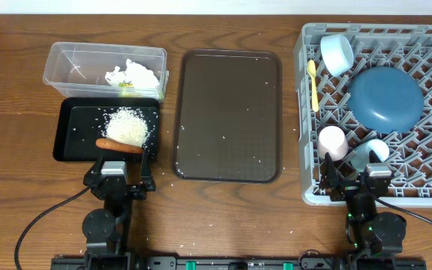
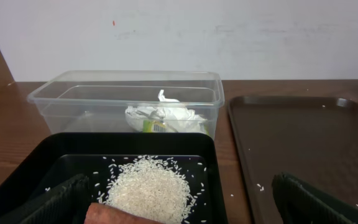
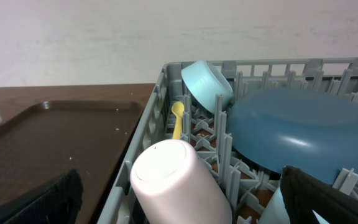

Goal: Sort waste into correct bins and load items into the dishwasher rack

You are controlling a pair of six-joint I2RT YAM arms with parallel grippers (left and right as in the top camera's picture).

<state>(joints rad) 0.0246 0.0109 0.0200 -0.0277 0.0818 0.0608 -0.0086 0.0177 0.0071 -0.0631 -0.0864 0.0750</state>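
The clear tub [image 1: 58, 56] holds white napkins [image 1: 137, 73] and the yellow-green wrapper [image 1: 126, 88]. The black tray [image 1: 70, 139] holds the rice heap [image 1: 128, 126] and carrot stick [image 1: 118, 145]. The grey rack [image 1: 304, 112] holds the blue plate [image 1: 385, 97], light blue cup [image 1: 336, 52], yellow spoon [image 1: 313, 82], pink cup [image 1: 332, 141] and bowl [image 1: 371, 152]. My left gripper [image 1: 122, 166] is open and empty at the black tray's near edge, over the carrot [image 2: 114, 214]. My right gripper [image 1: 355, 176] is open and empty at the rack's near edge, by the pink cup [image 3: 173, 180].
The dark brown serving tray [image 1: 227, 112] lies between the bins and the rack, with stray rice grains on it. A few grains lie on the wooden table beside it. The rack's near wall [image 3: 142, 155] stands behind my right fingertips.
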